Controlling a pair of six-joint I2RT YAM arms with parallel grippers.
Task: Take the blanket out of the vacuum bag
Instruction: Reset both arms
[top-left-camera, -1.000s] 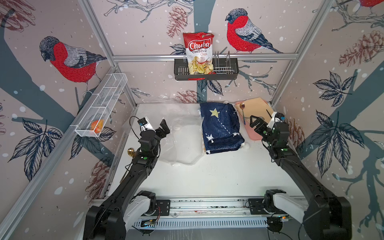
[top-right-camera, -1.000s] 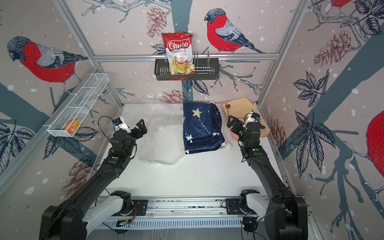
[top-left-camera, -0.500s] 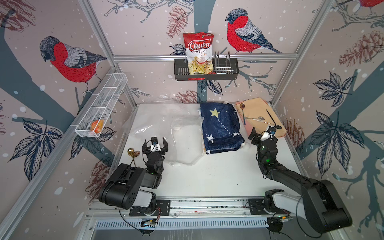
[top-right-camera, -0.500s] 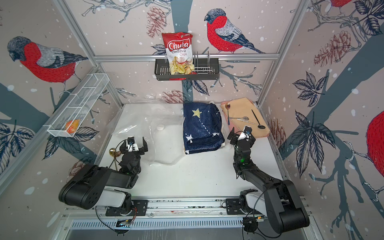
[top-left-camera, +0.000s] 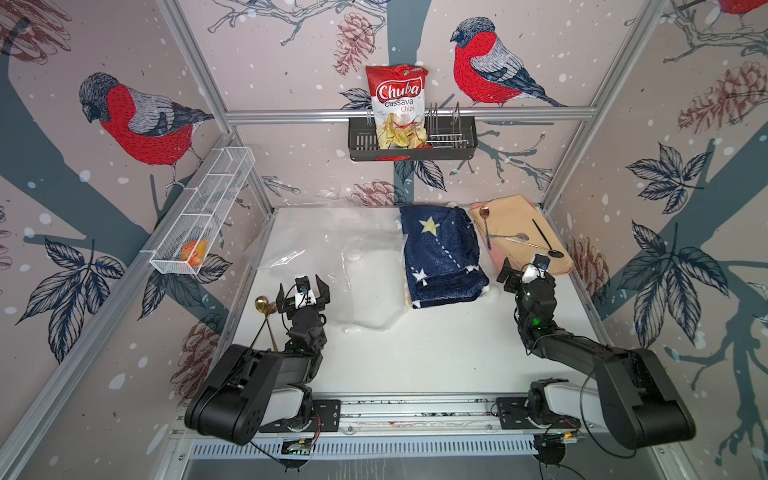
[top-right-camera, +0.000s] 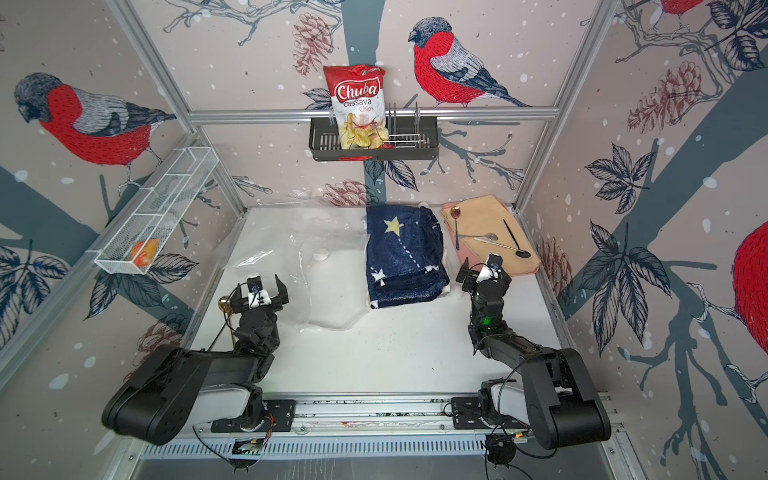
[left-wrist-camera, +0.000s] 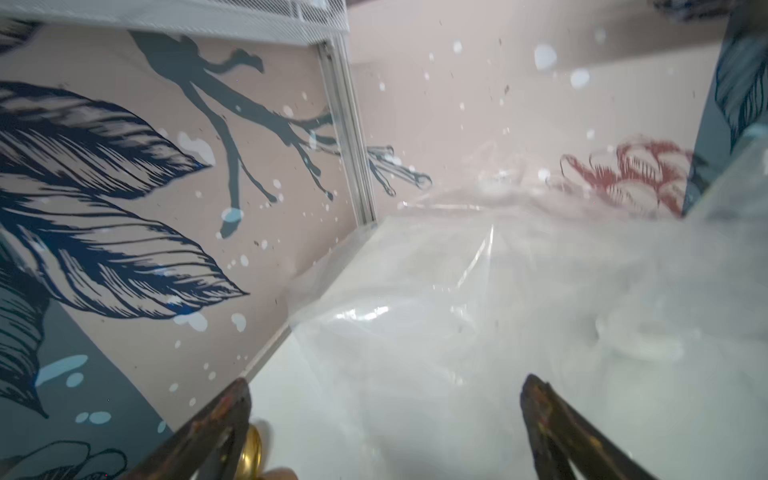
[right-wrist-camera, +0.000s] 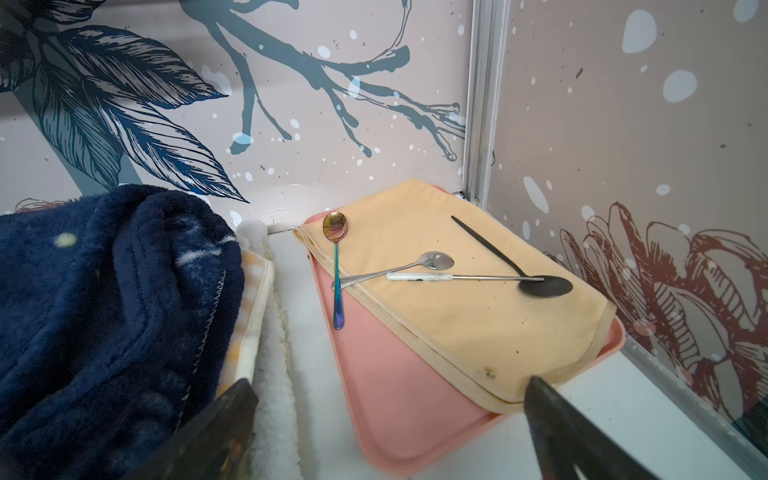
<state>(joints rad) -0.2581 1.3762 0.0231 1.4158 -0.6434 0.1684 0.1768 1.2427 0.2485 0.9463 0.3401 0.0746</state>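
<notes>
The vacuum bag (top-left-camera: 291, 257) lies flattened and crinkled over the left and rear-centre part of the white desk (top-left-camera: 415, 353). Its round white valve cap (top-right-camera: 321, 254) faces up near the middle of the bag. The folded dark blue blanket (top-left-camera: 440, 257), printed with stars, lies outside the bag at the rear centre of the desk, just beside the bag's right edge. Blanket and bag touch.

The left jaws stand wide open and hold nothing. They sit at the near left corner of the bag and point toward the rear wall. In the left wrist view the bag (left-wrist-camera: 457, 311) spreads out ahead of them. A gold spoon (top-left-camera: 262, 303) shows just left of that arm.

The right jaws stand wide open and hold nothing. They sit between the blanket's near right corner and a pink tray (right-wrist-camera: 395, 395). A yellow cloth (right-wrist-camera: 457, 324) covers the rear part of the tray and carries several spoons (right-wrist-camera: 432, 261).
</notes>
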